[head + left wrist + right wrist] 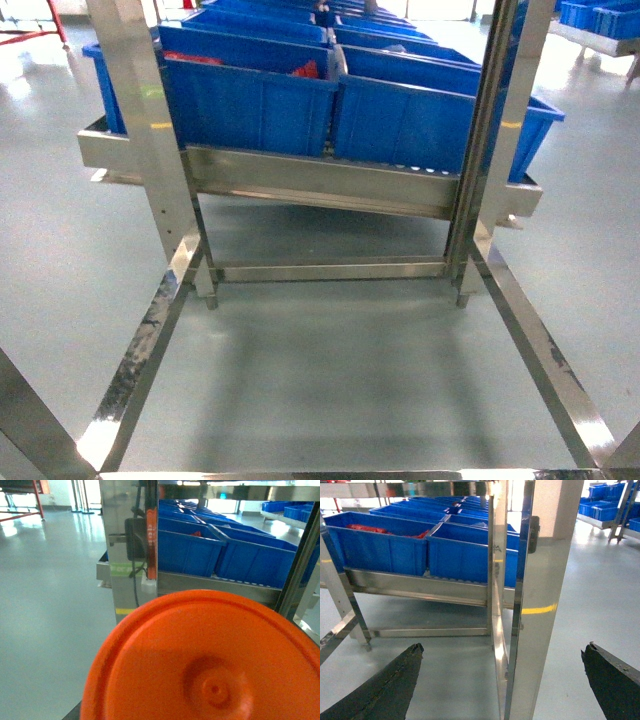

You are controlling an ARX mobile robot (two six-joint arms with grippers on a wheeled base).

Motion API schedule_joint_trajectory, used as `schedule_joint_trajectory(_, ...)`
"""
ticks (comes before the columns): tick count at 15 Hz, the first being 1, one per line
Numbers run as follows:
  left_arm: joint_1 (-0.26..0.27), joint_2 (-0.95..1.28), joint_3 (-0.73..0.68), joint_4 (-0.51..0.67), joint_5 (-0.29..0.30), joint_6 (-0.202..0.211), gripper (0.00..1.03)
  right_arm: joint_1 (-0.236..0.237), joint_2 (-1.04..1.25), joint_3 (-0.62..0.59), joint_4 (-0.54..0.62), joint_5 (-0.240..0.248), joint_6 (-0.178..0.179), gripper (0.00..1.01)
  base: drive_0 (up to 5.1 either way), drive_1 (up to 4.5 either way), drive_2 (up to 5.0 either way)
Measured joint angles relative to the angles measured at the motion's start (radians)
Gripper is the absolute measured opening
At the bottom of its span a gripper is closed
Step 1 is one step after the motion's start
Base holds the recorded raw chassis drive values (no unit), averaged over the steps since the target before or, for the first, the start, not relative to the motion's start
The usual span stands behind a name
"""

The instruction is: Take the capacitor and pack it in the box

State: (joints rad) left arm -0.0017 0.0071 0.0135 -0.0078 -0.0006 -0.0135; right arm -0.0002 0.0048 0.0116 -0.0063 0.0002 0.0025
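The orange round end of the capacitor (210, 665) fills the lower part of the left wrist view, right in front of the camera and off the floor. It hides my left gripper's fingers, which hold it from behind. In the right wrist view my right gripper (502, 652) is open; its dark fingertips (412, 652) stand wide apart, with nothing held between them. A steel post (535, 605) rises beyond the gap. The box is out of view. Neither gripper shows in the head view.
A steel rack (320, 185) carries rows of blue bins (250, 100), some holding red parts (365, 528). Its low frame rails (540, 350) run along the grey floor towards me. A black device with cables hangs on a steel upright (135, 540).
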Motion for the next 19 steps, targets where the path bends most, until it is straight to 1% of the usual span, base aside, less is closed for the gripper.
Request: schedule_joint_trajectory(19,0.001,0.0,0.0,0.002,0.0,0.003,0.43,0.0,0.0,0.0,0.002,0.0,0.0,0.98,0.0,0.0,0.0)
